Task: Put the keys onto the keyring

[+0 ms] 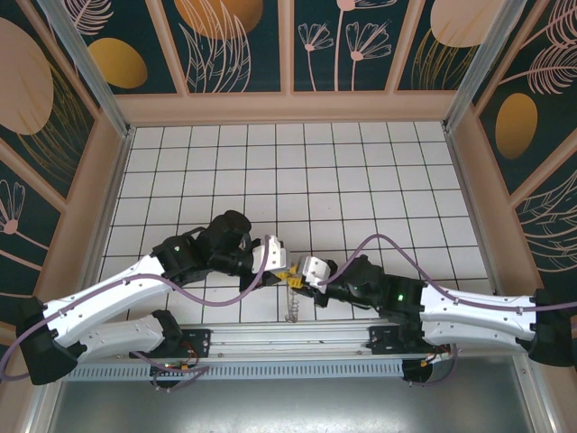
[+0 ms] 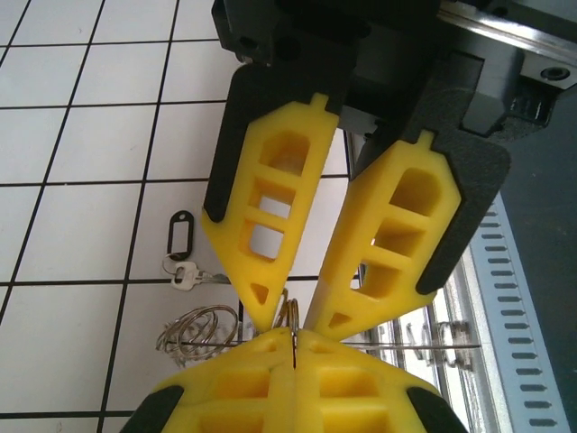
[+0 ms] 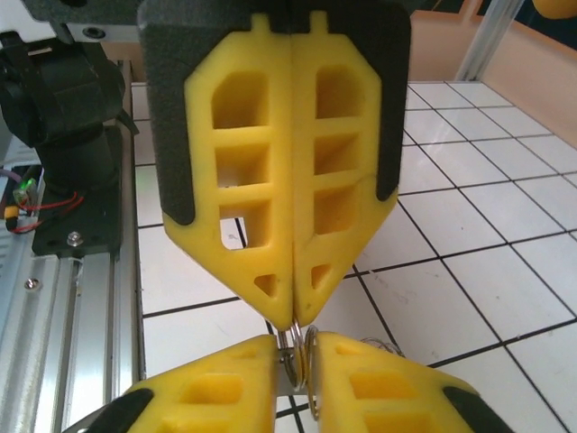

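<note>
The metal rail (image 1: 288, 347) runs along the near edge. Just past it the left gripper (image 2: 293, 343) is closed tight on the wire of the keyring (image 2: 200, 329). The right gripper (image 2: 290, 317) meets it tip to tip, jaws barely parted, closing around the same wire. The ring's loops sag below the tips, reaching toward the rail. The keys (image 2: 187, 276), a small key on a dark tag, lie free just beside the loops. Beyond, white tiles (image 1: 297, 171) stretch wide to the back wall (image 1: 288, 106).

Lab robot cell: gridded floor (image 1: 361, 171), patterned panel walls (image 1: 243, 45).
</note>
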Controlling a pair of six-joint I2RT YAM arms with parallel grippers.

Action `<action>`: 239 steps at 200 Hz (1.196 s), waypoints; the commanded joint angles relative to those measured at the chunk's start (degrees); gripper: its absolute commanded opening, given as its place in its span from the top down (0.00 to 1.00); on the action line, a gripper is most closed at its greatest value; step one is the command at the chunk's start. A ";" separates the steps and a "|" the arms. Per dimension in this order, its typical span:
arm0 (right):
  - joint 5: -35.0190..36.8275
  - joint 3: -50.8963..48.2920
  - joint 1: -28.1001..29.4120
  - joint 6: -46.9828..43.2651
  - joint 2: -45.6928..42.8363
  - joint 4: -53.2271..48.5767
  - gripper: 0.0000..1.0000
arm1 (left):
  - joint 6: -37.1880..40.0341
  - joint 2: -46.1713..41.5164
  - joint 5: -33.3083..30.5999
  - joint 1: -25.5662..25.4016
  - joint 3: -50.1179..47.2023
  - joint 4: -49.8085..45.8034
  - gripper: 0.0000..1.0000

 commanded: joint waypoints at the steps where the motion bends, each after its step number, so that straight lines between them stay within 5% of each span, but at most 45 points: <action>1: -0.36 1.97 0.48 -0.68 0.60 3.55 0.91 | 0.99 0.03 1.94 -0.23 1.19 1.25 1.00; 12: -0.37 1.88 0.47 -0.68 0.64 3.83 1.00 | 0.77 -0.02 2.20 -0.27 0.86 1.78 1.00; 53: -0.35 -0.55 0.45 -0.14 -3.16 6.26 1.00 | -1.80 -4.99 2.02 -0.30 -3.54 7.93 1.00; 76: -2.71 -3.76 0.36 1.45 -8.51 11.49 1.00 | -6.84 -12.47 3.85 -0.18 -10.93 19.81 0.71; 104: -5.46 -7.37 -0.06 3.42 -13.82 18.66 1.00 | -11.73 -14.96 5.01 -0.20 -14.16 27.41 0.64; 175: -7.92 -10.18 -0.81 5.89 -13.47 27.08 1.00 | -15.94 -11.74 10.58 -0.19 -15.01 37.24 0.75; 239: -7.46 -11.91 -1.85 7.28 -12.41 32.46 1.00 | -15.90 -11.84 10.75 -0.15 -14.62 36.03 0.88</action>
